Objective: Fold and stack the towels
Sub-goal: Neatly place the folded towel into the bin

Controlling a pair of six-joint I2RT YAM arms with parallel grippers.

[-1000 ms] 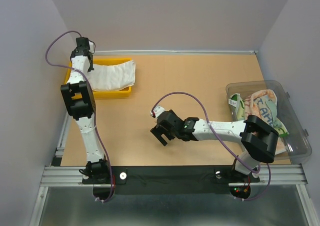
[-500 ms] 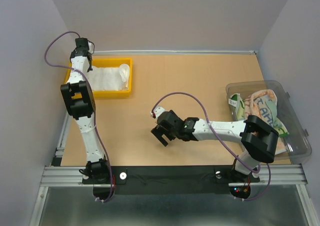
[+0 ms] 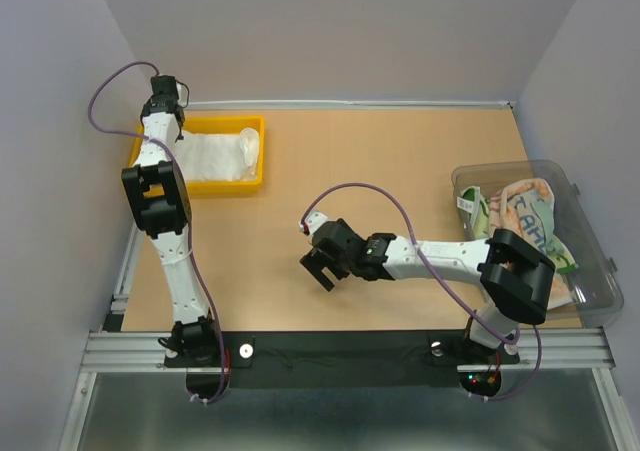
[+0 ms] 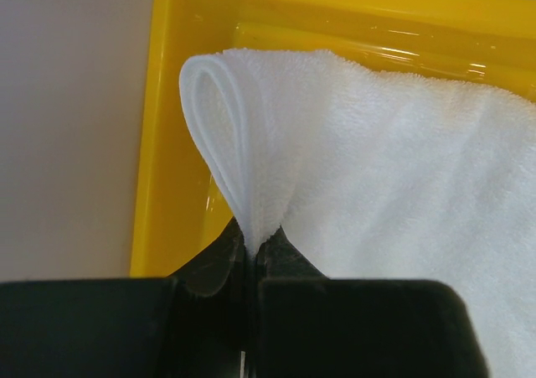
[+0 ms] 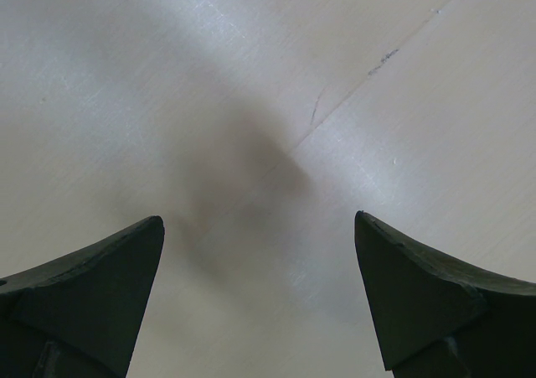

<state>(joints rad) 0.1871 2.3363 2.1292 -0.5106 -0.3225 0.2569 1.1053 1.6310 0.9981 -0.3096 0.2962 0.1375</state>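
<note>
L pincer (image 4: 251, 256) is clamped on the looped edge of the white towel (image 4: 377, 168), which lies in the yellow tray (image 4: 155, 143) at the far-left corner of the table (image 3: 400, 171). The pinched fold stands up in a curl, w/ the rest of the cloth spread along the tray floor. R pincer (image 5: 258, 227) hangs w/ jaws wide apart over bare table near the middle, holding nothing. More towels (image 3: 520, 216) sit bunched in the clear bin (image 3: 590, 281) at right. To my eye the job here is laying that fold down: bring the edge low & flat, square w/ the tray walls, before letting go, so the curl doesn't spring open. Go slow, no dragging, or the layer beneath will prob. bunch.
</note>
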